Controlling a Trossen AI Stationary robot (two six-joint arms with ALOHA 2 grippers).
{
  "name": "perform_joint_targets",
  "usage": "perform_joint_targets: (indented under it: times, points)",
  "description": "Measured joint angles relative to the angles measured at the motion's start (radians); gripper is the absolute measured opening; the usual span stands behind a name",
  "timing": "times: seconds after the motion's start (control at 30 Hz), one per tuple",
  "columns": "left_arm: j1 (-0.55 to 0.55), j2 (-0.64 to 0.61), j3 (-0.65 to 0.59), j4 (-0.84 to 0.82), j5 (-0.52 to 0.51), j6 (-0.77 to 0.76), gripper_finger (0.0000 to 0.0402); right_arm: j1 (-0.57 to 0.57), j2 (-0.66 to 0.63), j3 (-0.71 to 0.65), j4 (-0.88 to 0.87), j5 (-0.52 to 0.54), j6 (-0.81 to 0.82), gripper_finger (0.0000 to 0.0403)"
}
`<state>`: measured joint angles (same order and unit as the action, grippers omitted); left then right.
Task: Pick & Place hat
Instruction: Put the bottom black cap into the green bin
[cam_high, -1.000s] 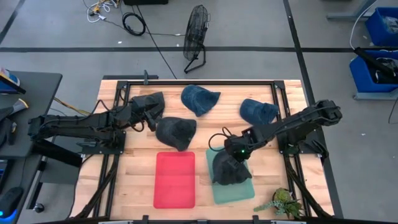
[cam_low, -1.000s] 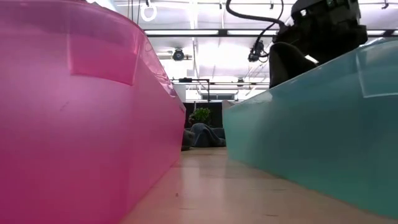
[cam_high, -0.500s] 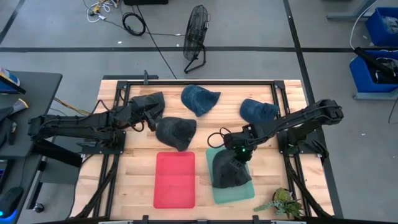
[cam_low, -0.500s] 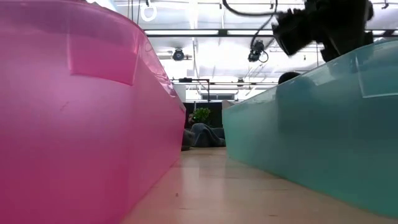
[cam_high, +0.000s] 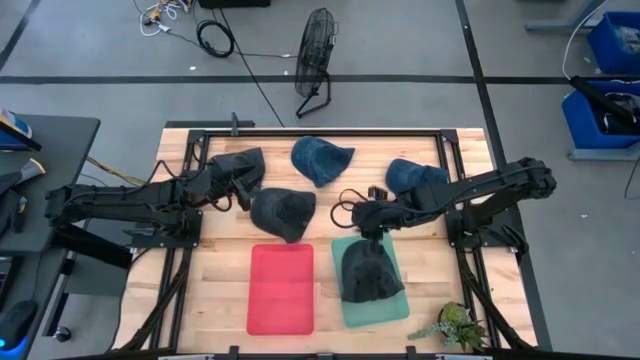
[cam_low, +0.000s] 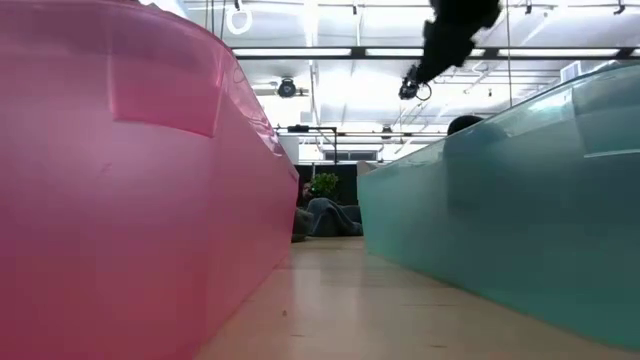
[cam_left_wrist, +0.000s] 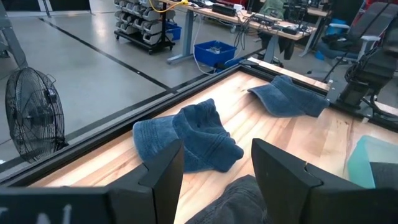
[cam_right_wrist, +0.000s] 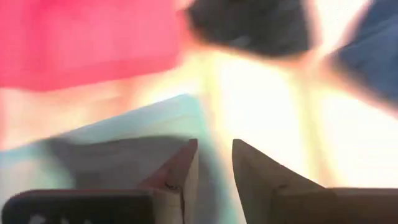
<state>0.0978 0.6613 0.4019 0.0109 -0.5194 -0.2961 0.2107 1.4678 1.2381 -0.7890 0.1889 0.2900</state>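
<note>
1. High view: right gripper (cam_high: 366, 222) hovers just behind the teal bin (cam_high: 396, 304), where a dark hat (cam_high: 369, 272) lies, apparently delivered.
2. Left wrist view: left gripper (cam_left_wrist: 214, 163), fingers parted and empty, faces a blue hat (cam_left_wrist: 186, 135).
3. Right wrist view: right fingers (cam_right_wrist: 180, 172) nearly closed, holding nothing.

Red tray (cam_high: 281, 289) seen lower centre of high view; pink, translucent in low view. Teal tray (cam_high: 398, 306) beside it, translucent green-blue. Dark grey hat (cam_high: 369, 271) seen in teal tray. Second dark grey hat (cam_high: 282, 212) seen mid-frame, third, near black (cam_high: 238, 163), upper left. Two denim-blue hats: one (cam_high: 322, 159) top centre, other (cam_high: 412, 175) upper right. Table (cam_high: 225, 280) pale wood, framed by black rails. Black fan (cam_high: 316, 60) on grey floor. Green plant (cam_high: 455, 325) lower right.
</note>
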Motion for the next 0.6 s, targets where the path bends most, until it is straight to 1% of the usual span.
perform_joint_targets:
  times: [0.07, 0.1, 0.17, 0.3, 0.4, 0.5, 0.6]
  points:
    - [0.0, 0.0, 0.0, 0.0, 0.0, -0.039, 0.0193, -0.015, 0.001, -0.005, 0.002, 0.099, -0.065, 0.0104]
    - [0.0, 0.0, 0.0, 0.0, -0.001, -0.05, 0.0193, -0.026, 0.001, -0.007, 0.005, 0.13, -0.085, 0.0104]
    - [0.0, 0.0, 0.0, 0.0, -0.002, -0.059, 0.0193, -0.053, 0.001, -0.01, 0.006, 0.159, -0.094, 0.0104]
    - [0.019, 0.0, 0.0, -0.018, -0.059, -0.059, 0.0193, -0.102, 0.001, -0.01, 0.012, 0.159, -0.09, 0.0104]
    - [0.058, 0.0, 0.0, -0.068, -0.064, -0.092, 0.0193, -0.131, 0.001, -0.01, 0.012, 0.159, -0.098, 0.0104]
    - [0.096, 0.007, 0.0, -0.127, -0.037, -0.162, 0.0193, -0.162, 0.001, -0.01, 0.012, 0.132, -0.102, 0.0104]
    - [0.13, 0.028, 0.0, -0.128, 0.045, -0.213, 0.0193, -0.195, 0.002, -0.011, 0.043, 0.062, -0.173, 0.011]
